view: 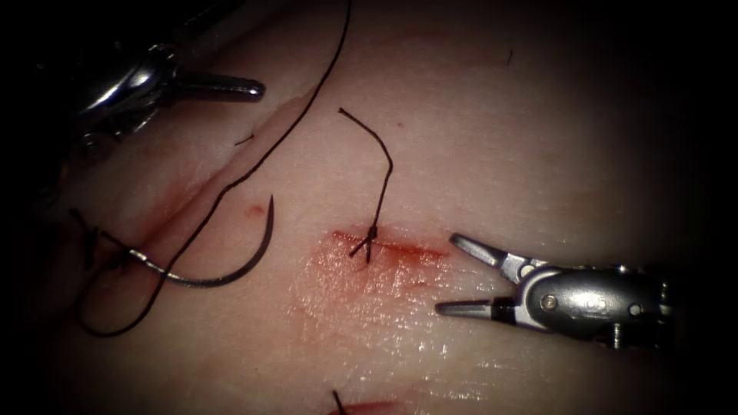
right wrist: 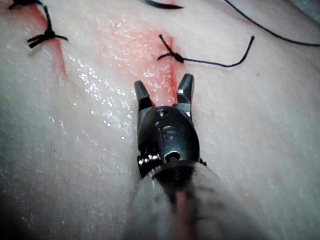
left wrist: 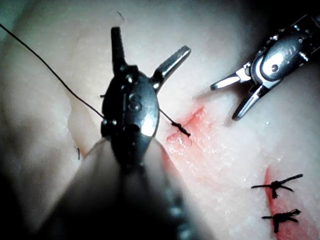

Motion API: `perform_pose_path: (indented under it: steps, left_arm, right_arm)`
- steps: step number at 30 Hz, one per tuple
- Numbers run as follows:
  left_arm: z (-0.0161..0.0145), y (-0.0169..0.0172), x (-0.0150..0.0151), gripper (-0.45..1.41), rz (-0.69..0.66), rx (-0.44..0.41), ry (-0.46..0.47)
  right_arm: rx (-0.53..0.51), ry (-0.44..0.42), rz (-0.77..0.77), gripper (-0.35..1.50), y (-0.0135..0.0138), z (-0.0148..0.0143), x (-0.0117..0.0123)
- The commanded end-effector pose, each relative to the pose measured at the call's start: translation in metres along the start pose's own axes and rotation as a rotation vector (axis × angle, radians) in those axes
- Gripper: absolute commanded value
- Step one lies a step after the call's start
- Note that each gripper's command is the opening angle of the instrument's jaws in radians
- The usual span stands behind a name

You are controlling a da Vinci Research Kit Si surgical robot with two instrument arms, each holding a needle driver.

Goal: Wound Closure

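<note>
The curved needle [view: 223,277] lies on the tissue [view: 538,138] left of the cut [view: 400,247], held by neither tool, its point turned upward. Its thread [view: 254,161] loops below it and runs up and away. A tied knot [view: 370,234] sits on the cut with a long tail [view: 384,154] rising from it. My right tool [view: 450,274] is just right of the cut, open and holding nothing; its jaws [right wrist: 163,86] straddle the red line near the knot [right wrist: 172,55]. My left tool [left wrist: 148,50] hovers at the endoscope view's upper left, open and holding nothing.
Red fluid [view: 346,284] stains the tissue below the cut. Two more tied stitches [left wrist: 277,186] [left wrist: 282,216] close a second red line, whose end [view: 338,401] shows at the endoscope view's lower edge. A short cut thread piece [view: 244,140] lies near the left tool.
</note>
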Motion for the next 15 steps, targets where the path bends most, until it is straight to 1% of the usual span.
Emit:
perform_pose_path:
  steps: [1,2,3,5,6,9,11,15]
  left_arm:
    - [0.0013,0.0002,-0.0009,0.81,0.043,0.015,-0.065]
    - [0.0017,0.0005,-0.0014,0.79,0.086,0.019,-0.123]
    - [0.0024,0.0007,-0.0023,0.79,0.135,0.026,-0.204]
    - [0.0032,0.0007,-0.0036,0.79,0.188,0.026,-0.292]
    - [0.0037,0.0005,-0.0045,0.79,0.240,0.023,-0.342]
    - [0.0047,-0.0006,-0.0063,0.79,0.343,0.013,-0.460]
    - [0.0051,-0.0015,-0.0072,0.78,0.405,0.007,-0.523]
    - [0.0057,-0.0032,-0.0089,0.78,0.496,-0.025,-0.656]
  right_arm:
    - [-0.001,0.002,-0.002,1.11,0.0002,0.0009,-0.0002]
    - [-0.001,0.002,-0.002,1.11,0.0002,0.0009,-0.0001]
    - [-0.001,0.002,-0.002,1.11,0.0002,0.0009,-0.0001]
    - [-0.001,0.002,-0.002,1.11,0.0002,0.0009,-0.0001]
    - [-0.001,0.002,-0.002,1.11,0.0002,0.0009,-0.0001]
    - [-0.001,0.002,-0.002,1.11,0.0002,0.0009,-0.0002]
    - [-0.001,0.002,-0.002,1.11,0.0002,0.0009,-0.0002]
    - [0.000,0.002,-0.002,1.11,0.0002,0.0008,-0.0002]
